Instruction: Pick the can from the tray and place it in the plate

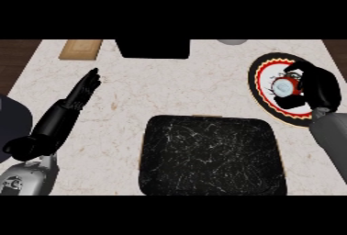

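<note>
The can, red with a pale top, is held over the round plate, which has a black, red and yellow rim and lies at the counter's right. My right hand curls round the can from the right and hides most of its body. Whether the can touches the plate I cannot tell. The black marbled tray lies at the front middle with nothing on it. My left hand rests open at the left, fingers straight and pointing away.
A wooden board lies at the back left. A black box stands at the back middle, and a grey object shows at the back edge. The counter's marble top spreads between tray and plate.
</note>
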### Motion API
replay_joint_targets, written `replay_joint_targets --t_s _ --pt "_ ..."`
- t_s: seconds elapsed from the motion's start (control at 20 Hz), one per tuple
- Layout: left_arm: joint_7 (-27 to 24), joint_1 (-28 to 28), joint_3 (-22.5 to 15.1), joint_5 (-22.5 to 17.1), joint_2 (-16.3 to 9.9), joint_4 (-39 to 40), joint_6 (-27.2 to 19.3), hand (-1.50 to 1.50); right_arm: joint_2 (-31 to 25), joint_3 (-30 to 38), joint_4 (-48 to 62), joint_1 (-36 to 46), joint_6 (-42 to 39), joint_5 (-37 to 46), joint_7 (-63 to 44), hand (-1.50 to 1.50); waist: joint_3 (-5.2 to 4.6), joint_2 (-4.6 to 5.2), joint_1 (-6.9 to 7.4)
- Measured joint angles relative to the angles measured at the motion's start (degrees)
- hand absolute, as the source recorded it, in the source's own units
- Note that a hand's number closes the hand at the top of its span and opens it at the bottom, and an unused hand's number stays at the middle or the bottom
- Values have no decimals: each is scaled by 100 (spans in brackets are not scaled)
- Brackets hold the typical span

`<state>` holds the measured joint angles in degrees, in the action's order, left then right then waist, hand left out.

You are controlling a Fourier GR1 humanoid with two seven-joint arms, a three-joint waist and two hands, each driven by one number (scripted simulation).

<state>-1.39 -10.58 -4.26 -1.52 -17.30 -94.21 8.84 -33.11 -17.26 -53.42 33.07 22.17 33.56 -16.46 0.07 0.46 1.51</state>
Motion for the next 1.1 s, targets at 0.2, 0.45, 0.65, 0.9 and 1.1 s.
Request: replay_joint_targets --t_s 0.2,0.45,0.65,0.9,1.1 --pt "79 -80 13 11 45 -27 28 0 247 338 1358 418 54 -109 765 -150 4 16 38" --pt "50 -98 49 57 111 30 47 0 397 840 2449 762 442 -294 2040 -150 6 21 29" --pt "-6 -36 83 107 115 26 75 0 429 1276 2810 909 538 -615 2959 -150 8 18 18" --pt "50 45 169 55 79 -60 149 0 429 1825 2726 948 170 -1231 3968 -150 5 -9 -34" --pt "11 99 207 111 91 -45 112 0 537 2324 2566 818 -577 -1956 4439 -150 1 -32 -109"
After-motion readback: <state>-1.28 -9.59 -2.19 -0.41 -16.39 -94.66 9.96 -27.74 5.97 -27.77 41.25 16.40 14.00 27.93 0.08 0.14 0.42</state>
